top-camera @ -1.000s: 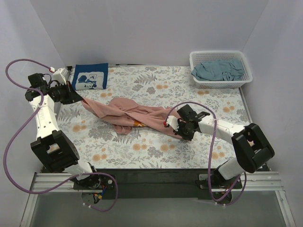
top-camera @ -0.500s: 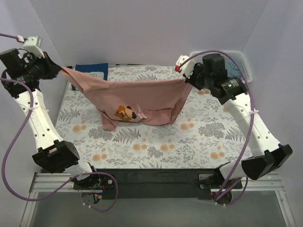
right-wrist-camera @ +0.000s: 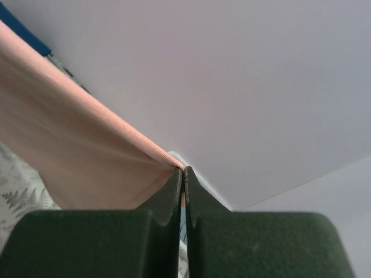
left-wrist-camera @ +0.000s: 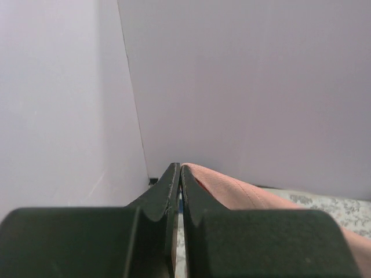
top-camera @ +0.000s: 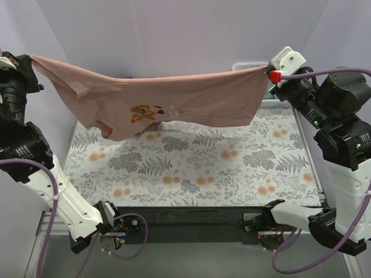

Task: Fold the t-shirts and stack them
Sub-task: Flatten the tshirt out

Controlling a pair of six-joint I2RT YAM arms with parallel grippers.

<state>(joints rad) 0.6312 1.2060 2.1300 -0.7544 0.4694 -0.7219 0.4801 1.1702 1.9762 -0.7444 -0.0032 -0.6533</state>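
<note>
Hanging taut, pink t-shirt (top-camera: 191, 101), far tablecloth (top-camera: 174, 168) hidden (left fingers (left-wrist-camera: 169, 191) cropped)

No legible text, brand, number or sign found. Chest print (top-camera: 145, 111) on pink t-shirt (top-camera: 203, 98): brown-orange figure, adjoining marks too small to read.

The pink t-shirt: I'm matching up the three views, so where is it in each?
Top external: the pink t-shirt, stretched across the upper half.
Left wrist: lower right, running from the shut jaws' tips.
Right wrist: left side, running from the shut jaws' tips.
Shared landmark: the floral table cloth, beneath the shirt in every view.
</note>
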